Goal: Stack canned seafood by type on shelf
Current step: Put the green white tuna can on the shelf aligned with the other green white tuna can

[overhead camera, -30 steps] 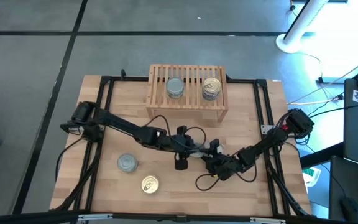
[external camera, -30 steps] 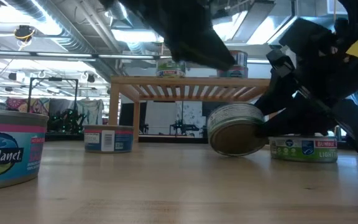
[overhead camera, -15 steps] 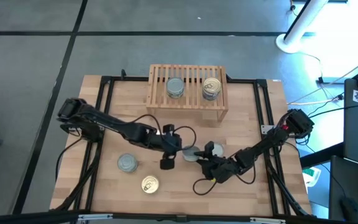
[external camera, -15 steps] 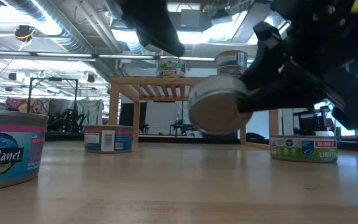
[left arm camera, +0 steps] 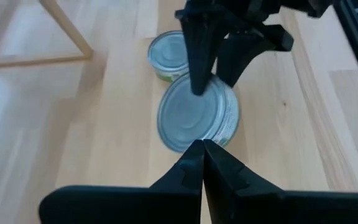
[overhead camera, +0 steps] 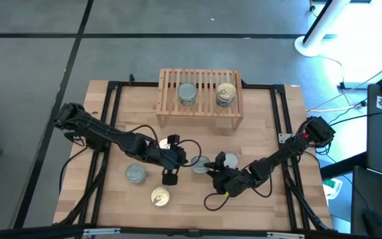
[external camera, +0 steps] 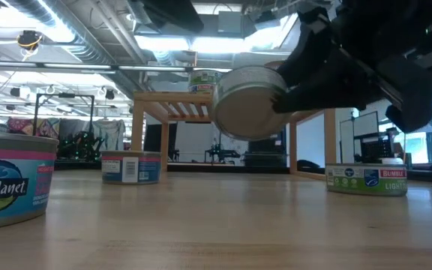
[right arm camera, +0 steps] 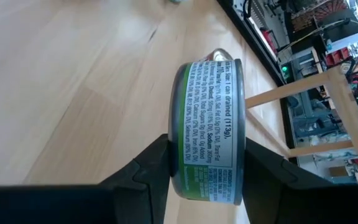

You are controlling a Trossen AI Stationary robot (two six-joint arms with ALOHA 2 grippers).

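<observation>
My right gripper (overhead camera: 207, 170) is clamped on a silver-topped tin (overhead camera: 201, 164), low centre of the high view. The right wrist view shows what the top-down cannot: the tin (right arm camera: 210, 130) is held on edge, both fingers (right arm camera: 145, 165) pressed against its flat faces, green label readable. The low view confirms it is off the table, tin (external camera: 250, 101) tilted and raised in the upper middle of frame, flat face toward the camera.

My left gripper (overhead camera: 170, 177) sits just left of that, fingers pressed together on nothing; the left wrist view shows them (left arm camera: 202, 163) meeting at a point, with the held tin (left arm camera: 197, 115) and right gripper (left arm camera: 213, 74) beyond.

A second silver tin (overhead camera: 228, 160) lies on the table just right of the held one; in the left wrist view it (left arm camera: 169, 53) shows behind the held tin, in the low view it (external camera: 366, 180) sits at right.

Lower left of the high view: a silver tin (overhead camera: 135, 174) and a gold-topped tin (overhead camera: 160, 196) near it.

The shelf (overhead camera: 201, 118) stands upper centre, with a silver stack (overhead camera: 187, 93) and a gold stack (overhead camera: 225, 93) on top, apart. Top-down hides the stack heights.
</observation>
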